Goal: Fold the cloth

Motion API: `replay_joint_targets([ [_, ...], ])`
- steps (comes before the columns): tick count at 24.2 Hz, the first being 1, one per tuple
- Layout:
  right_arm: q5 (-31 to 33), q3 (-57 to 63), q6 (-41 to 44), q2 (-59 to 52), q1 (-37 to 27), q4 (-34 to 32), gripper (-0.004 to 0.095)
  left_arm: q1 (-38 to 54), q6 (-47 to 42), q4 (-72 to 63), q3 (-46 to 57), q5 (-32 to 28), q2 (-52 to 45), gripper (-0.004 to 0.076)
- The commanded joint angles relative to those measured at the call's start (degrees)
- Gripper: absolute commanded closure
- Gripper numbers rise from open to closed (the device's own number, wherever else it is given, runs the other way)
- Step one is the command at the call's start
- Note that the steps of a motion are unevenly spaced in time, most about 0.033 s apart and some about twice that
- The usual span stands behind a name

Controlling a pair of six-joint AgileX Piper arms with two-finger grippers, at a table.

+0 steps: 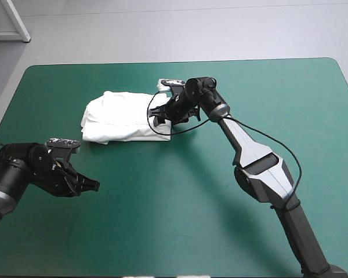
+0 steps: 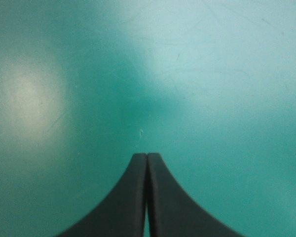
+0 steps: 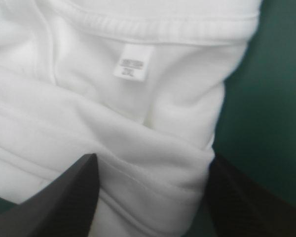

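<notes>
There is one T-shirt (image 1: pixel 119 119) on the teal-green cover (image 1: pixel 220 231), and two arms work over it. The T-shirt lies as a folded white bundle left of the table's middle, somewhat toward the far edge. One neck label (image 3: pixel 133 61) shows on it, just under the ribbed collar (image 3: pixel 158 23).

The right arm comes in from the near right corner, bends at its elbow and reaches far and left, with its wrist tipped down at the bundle's right end. The right gripper (image 1: pixel 164 120) has its two black fingers (image 3: pixel 64 197) spread wide, one on either side of a folded edge of the cloth; the white fabric fills the gap between them, and neither finger pinches it.

The left arm sits low by the table's left edge, on the near side, pointing right. The left gripper (image 1: pixel 87 185) is pressed together, its fingertips meeting in one point over bare cover, well apart from the T-shirt
</notes>
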Motion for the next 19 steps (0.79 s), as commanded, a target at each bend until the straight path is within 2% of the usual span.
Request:
replay_joint_targets([
  [1,-2.91,-0.72,-1.63,-3.25,1.89,1.93,0.0596,-0.06,-0.15,-1.05,-1.25,-0.96,-1.18,0.0733],
  [3,-3.96,-0.72,-1.74,-3.25,1.98,0.35,0.0871,-0.06,-0.15,-1.05,-1.25,-0.96,-1.18,0.0733],
  [4,-3.95,-0.94,-1.62,-3.66,1.83,-2.08,0.0919,-0.06,-0.15,-1.05,-1.25,-1.1,-1.18,0.0733],
  [6,-2.34,-2.11,-0.76,-4.77,0.41,-8.98,0.0927,-0.06,-0.15,-1.05,-1.25,-1.1,-1.18,0.0733],
  [8,2.48,-4.48,-0.58,-5.48,-2.27,-13.76,0.0927,-0.06,-0.15,-1.05,-1.25,-1.1,-1.18,0.0733],
  [15,2.48,-4.02,0.76,-8.3,-11.9,-15.97,0.0927,-0.06,1.11,-1.05,-1.25,-1.13,-1.18,0.0733],
  [19,2.48,1.85,-0.17,-11.23,-18.61,-20.02,0.0927,-0.06,1.09,-1.05,-1.25,-1.13,-1.18,0.0733],
])
